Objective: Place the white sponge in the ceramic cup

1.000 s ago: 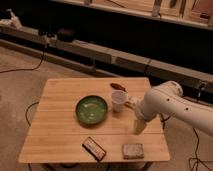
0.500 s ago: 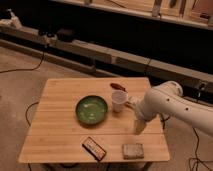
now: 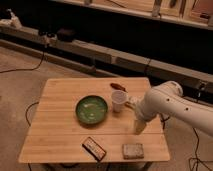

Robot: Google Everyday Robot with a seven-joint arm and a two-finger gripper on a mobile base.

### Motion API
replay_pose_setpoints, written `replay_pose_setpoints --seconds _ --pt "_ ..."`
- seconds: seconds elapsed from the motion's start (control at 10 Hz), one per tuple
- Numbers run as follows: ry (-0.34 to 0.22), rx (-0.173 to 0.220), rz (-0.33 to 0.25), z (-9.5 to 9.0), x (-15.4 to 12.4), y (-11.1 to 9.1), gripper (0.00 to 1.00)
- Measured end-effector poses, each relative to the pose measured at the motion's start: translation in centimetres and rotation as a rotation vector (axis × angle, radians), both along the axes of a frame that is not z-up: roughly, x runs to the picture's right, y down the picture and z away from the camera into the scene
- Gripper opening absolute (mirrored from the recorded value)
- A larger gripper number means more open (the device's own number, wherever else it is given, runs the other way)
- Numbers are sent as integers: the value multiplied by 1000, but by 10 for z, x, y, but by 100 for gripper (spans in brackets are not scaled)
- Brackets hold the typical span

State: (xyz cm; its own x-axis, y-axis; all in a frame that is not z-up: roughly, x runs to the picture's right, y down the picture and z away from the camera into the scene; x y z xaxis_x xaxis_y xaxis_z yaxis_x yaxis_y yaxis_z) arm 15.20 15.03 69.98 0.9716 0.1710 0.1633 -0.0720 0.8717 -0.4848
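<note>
**Nothing moving since a second ago: gripper hanging released over the table's right side**

Compared with the earlier frames, the arm, the gripper and every item on the table are sitting where they were.

The gripper (image 3: 138,126) is pointing down at the tabletop on the right side, its jaws standing spread and grasping nothing. Whether its tips are touching the wood cannot be told. It is hanging to the right of the ceramic cup (image 3: 118,101) and nearer the front edge than the cup, apart from it. It is also hanging just behind the white sponge (image 3: 133,150), with a strip of bare wood showing between the two.

The white sponge is lying flat near the front right corner of the wooden table (image 3: 55,135), untouched. The ceramic cup is standing upright right of the table's middle, its mouth facing up.

Just left of the cup, a green bowl (image 3: 92,110) is sitting in the middle of the table. Bowl and cup are not touching. A dark flat packet (image 3: 94,147) with a pale centre is lying askew near the front edge, in front of the bowl and left of the sponge. A small reddish-brown item (image 3: 118,86) is lying behind the cup, near the far edge.

The white arm (image 3: 170,102) is reaching in from the right, its rounded joint rising over the table's right edge before bending down toward the gripper.
</note>
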Motion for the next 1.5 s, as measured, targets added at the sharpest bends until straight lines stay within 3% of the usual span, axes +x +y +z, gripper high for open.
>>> replay_pose_setpoints --seconds 1.0,1.5 --pt "-3 -5 10 0 2 2 80" --pt "-8 -97 132 -3 77 56 80"
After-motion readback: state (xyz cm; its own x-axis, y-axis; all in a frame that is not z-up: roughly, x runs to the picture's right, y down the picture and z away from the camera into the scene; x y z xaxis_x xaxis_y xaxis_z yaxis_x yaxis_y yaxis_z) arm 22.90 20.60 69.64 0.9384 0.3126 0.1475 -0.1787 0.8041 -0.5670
